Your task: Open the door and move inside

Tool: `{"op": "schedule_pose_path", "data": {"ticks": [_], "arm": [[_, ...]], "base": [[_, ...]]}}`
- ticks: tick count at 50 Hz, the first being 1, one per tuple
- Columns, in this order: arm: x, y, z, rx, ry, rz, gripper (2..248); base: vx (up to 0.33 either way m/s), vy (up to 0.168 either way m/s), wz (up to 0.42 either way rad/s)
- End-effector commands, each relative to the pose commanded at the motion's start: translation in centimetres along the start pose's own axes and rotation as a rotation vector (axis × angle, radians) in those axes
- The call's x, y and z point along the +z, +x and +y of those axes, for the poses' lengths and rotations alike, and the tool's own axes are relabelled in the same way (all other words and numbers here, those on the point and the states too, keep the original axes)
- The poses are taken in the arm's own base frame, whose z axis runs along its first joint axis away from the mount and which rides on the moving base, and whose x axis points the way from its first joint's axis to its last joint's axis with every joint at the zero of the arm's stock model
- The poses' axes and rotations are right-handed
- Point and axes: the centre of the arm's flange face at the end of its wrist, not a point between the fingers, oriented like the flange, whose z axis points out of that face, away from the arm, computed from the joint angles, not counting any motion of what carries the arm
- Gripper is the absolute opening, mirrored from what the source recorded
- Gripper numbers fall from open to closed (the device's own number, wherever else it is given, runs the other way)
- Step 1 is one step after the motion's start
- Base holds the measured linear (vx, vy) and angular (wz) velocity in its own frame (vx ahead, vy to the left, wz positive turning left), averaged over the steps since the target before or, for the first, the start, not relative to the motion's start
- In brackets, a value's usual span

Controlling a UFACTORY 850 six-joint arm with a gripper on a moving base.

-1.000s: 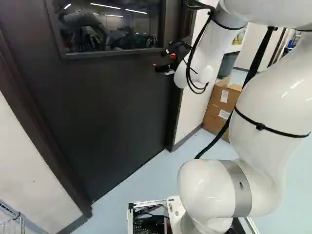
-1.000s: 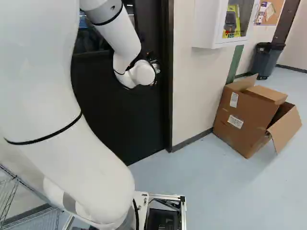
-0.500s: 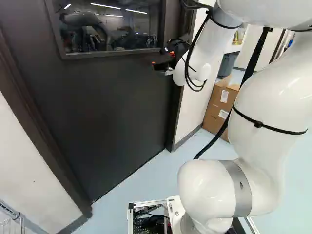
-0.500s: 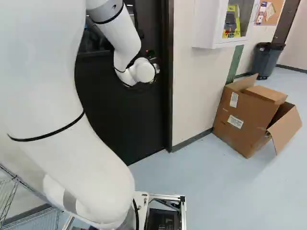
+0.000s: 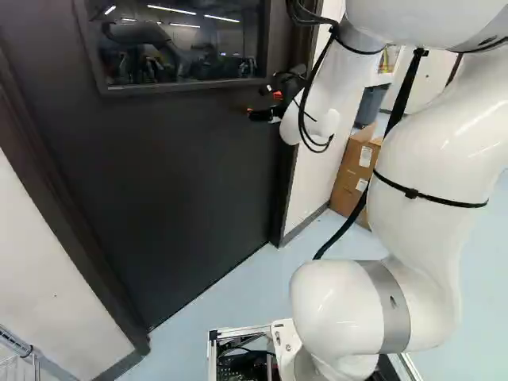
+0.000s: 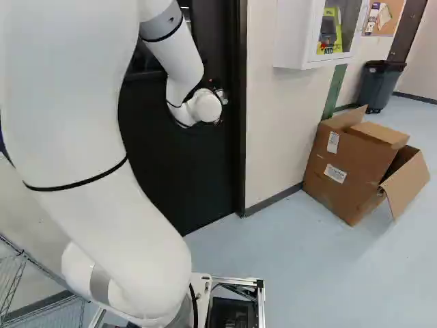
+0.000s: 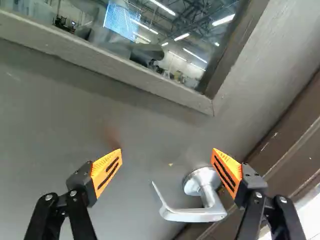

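The pale blue floor [image 6: 307,273] fills much of the lower right of the right base view, below a cream wall [image 6: 280,137] at its upper middle. The dark door [image 5: 182,175] spans the left and centre of the left base view and sits closed in its dark frame [image 6: 237,102]. The white arm [image 5: 421,238] takes up the right side of the left base view, its far end reaching to the upper middle, near the door. The door's window [image 5: 182,48] lies at the upper left there, lamps and dark shapes showing in the glass. In the right base view, 1 open cardboard box [image 6: 348,164] stands at the right, 1 white wall cabinet [image 6: 293,34] hangs at the upper middle and 1 dark bin [image 6: 379,82] stands at the upper right.

The gripper [image 5: 263,103] is before the door at the upper middle of the left base view. Its 2 fingers are spread wide, gripping nothing. In the wrist view, the silver door handle [image 7: 195,215] lies between the jaws, its lever across the gap, its round base partly behind the orange pad [image 7: 227,172] nearer the frame. I cannot tell whether that pad touches it.
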Motion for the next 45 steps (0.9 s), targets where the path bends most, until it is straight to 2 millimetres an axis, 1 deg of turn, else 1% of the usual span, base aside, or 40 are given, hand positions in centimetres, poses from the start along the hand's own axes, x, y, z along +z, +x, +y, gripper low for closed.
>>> {"op": "schedule_pose_path", "data": {"ticks": [45], "arm": [[1.0,-4.8,-1.6,0.047,0.036,-0.079,247]], "base": [[0.0,0.0,0.0]]}}
